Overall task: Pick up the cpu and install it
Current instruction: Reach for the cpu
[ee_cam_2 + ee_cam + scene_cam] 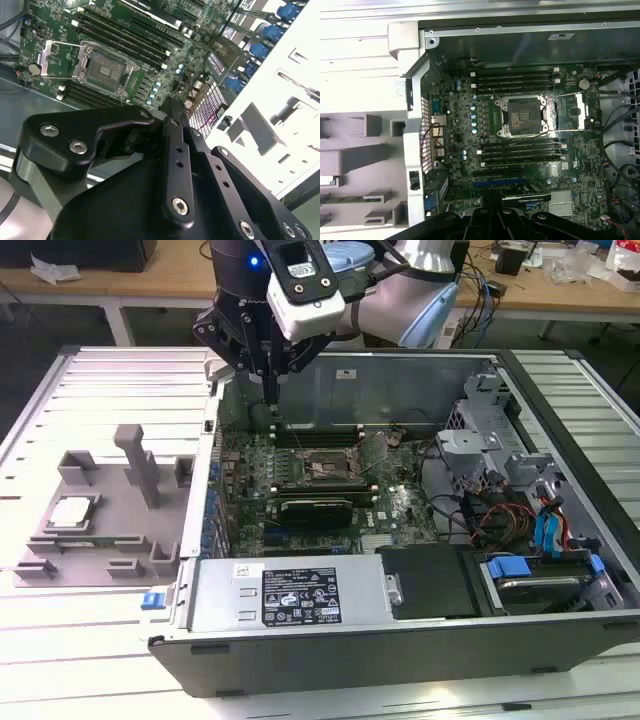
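One cpu [72, 512] lies in the grey tray [105, 528] on the counter [70, 640], outside the open computer case [450, 650], whose socket [322, 468] sits empty. Over the motherboard [400, 505] the pincer [271, 398] hangs closed, holding nothing.

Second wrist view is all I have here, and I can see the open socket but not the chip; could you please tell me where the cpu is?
Observer: In the exterior view the cpu lies flat on the grey tray, at the exterior view's left of the computer case.
Operator: Thank you. Where is the gripper relative to it?
Observer: The gripper hangs over the end of the case nearest the tray, apart from the cpu.
Operator: Is anything covering the chip?
Observer: No, its silvery top faces up, uncovered.
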Controlling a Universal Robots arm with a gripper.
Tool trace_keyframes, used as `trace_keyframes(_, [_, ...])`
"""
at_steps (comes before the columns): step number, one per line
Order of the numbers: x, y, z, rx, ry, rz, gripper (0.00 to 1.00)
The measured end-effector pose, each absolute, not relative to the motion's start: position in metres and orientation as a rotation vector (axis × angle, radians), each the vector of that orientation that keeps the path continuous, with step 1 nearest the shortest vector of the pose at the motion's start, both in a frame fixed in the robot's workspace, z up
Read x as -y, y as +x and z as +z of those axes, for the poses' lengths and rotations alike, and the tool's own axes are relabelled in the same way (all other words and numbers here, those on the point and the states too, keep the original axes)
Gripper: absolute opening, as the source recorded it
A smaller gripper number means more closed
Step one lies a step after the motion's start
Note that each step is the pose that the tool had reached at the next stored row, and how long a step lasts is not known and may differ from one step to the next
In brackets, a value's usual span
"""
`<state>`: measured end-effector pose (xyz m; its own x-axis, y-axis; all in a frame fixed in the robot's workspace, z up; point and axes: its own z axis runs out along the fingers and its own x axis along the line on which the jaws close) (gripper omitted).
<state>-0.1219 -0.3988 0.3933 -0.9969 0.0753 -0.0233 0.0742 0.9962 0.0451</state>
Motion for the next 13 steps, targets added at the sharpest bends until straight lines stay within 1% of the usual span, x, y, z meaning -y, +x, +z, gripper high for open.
trace_keyframes(13, [0.3987, -0.1234, 0.3932, -3.114, 0.117, 0.069, 0.11])
